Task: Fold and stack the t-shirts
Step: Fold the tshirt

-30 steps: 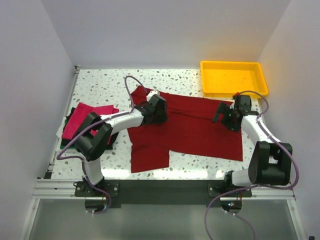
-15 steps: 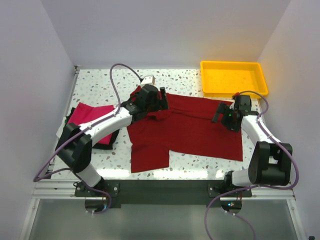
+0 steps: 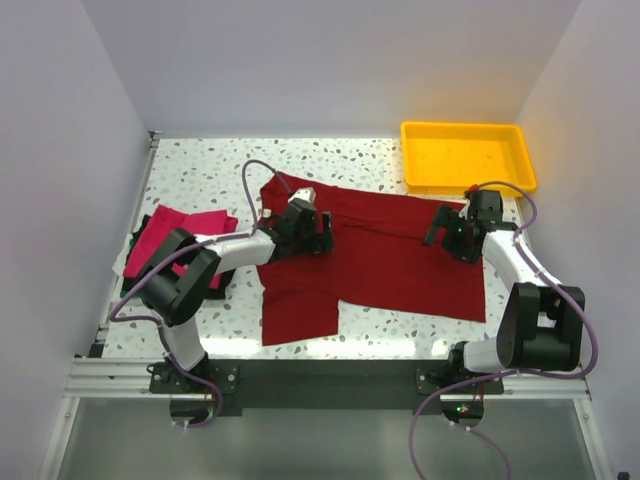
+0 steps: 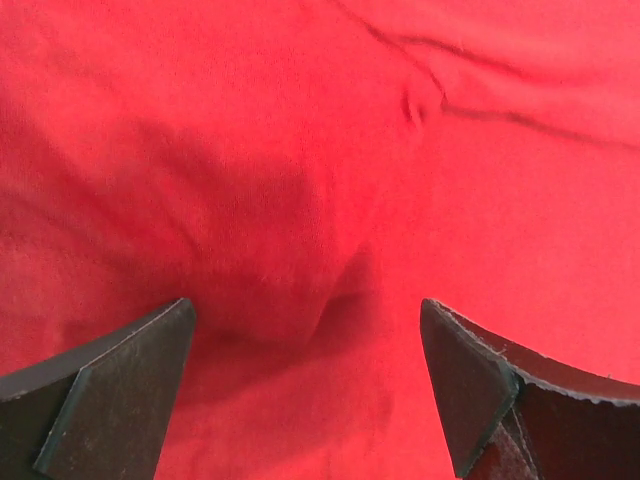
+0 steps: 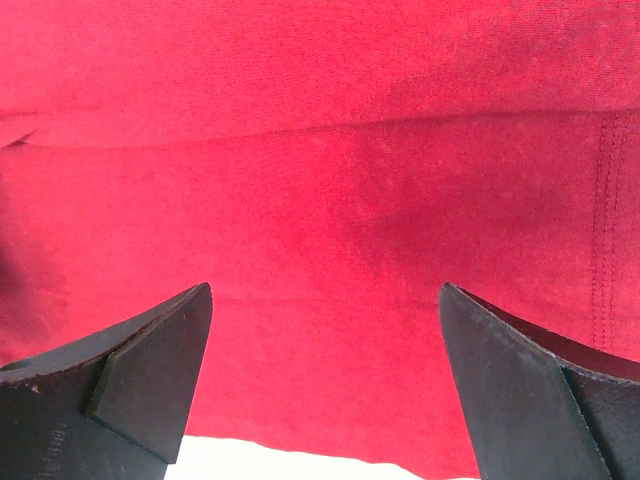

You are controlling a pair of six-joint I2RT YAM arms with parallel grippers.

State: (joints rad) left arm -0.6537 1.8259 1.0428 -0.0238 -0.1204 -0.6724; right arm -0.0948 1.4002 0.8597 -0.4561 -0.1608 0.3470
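While both pairs of jaws stand wide apart and hold nothing, the fold of the crimson t-shirt [image 3: 385, 262] looks barely begun. It lies spread across the middle of the speckled desk [image 3: 200, 170], with one flap reaching toward the near edge at the left. The left jaws hover low over its far left part, close to a raised pucker in the cloth. The right jaws sit over its right border, where a stitched seam [image 5: 603, 230] runs past one finger and bare desk shows just beyond the edge.

My reading is that this is the pause before a fresh pinch. Each arm would need to drop onto an edge, close on a single layer, and carry it over without dragging the rest.

The shirt is a soft matte knit, limp and creased in long shallow ridges, so it should bunch easily. A magenta-pink t-shirt [image 3: 165, 235] rests folded at the left edge on something dark [image 3: 127, 284]. A hard, glossy yellow tray [image 3: 465, 126] sits at the far right corner.
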